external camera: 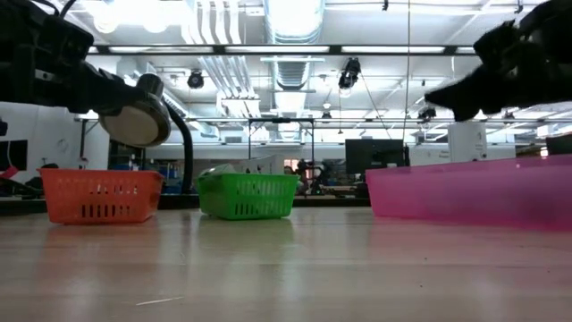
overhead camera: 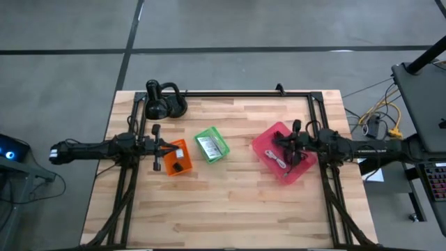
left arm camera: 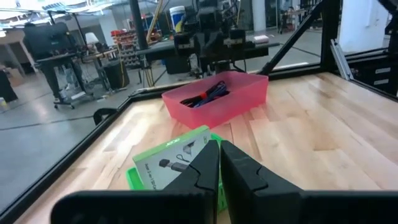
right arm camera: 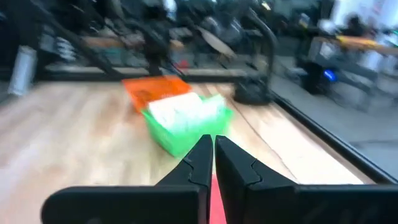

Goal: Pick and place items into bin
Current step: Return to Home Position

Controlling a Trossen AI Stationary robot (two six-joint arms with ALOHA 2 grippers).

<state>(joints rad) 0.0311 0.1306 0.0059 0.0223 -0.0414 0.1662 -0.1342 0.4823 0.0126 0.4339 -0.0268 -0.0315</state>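
Reference: we read clock positions on the high view from the middle of the table (overhead camera: pixel 230 202), with 12 o'clock at the edge where the lamp stands.

Left gripper: the left gripper (overhead camera: pixel 166 148) hangs at 9 o'clock, over the outer rim of the orange bin. In its wrist view we find the two fingers (left arm camera: pixel 202 168) pressed together with nothing between them.

Right gripper: the right gripper (overhead camera: pixel 286 148) hangs at 3 o'clock, above the pink bin. Its fingers (right arm camera: pixel 198 163) likewise meet and carry nothing.

Orange bin: the orange bin (overhead camera: pixel 182 150) sits at 9 o'clock. We note a small black item (overhead camera: pixel 178 167) inside, toward the bin's 6 o'clock end.

Green bin: the green bin (overhead camera: pixel 217 132) sits close to the middle, toward 11 o'clock, between the other two bins. A box (overhead camera: pixel 210 147) with a pale printed face lies in it and fills most of it.

Pink bin: the pink bin (overhead camera: pixel 265 143) sits at 3 o'clock, turned askew to the table edges. A tangle of cables (overhead camera: pixel 279 162) lies inside it.

Lamp: the black desk lamp (overhead camera: pixel 164 103) stands in the 10 o'clock corner, apart from all three bins.

Spacing: in the low view we see the three bins standing on the wood, none touching another.
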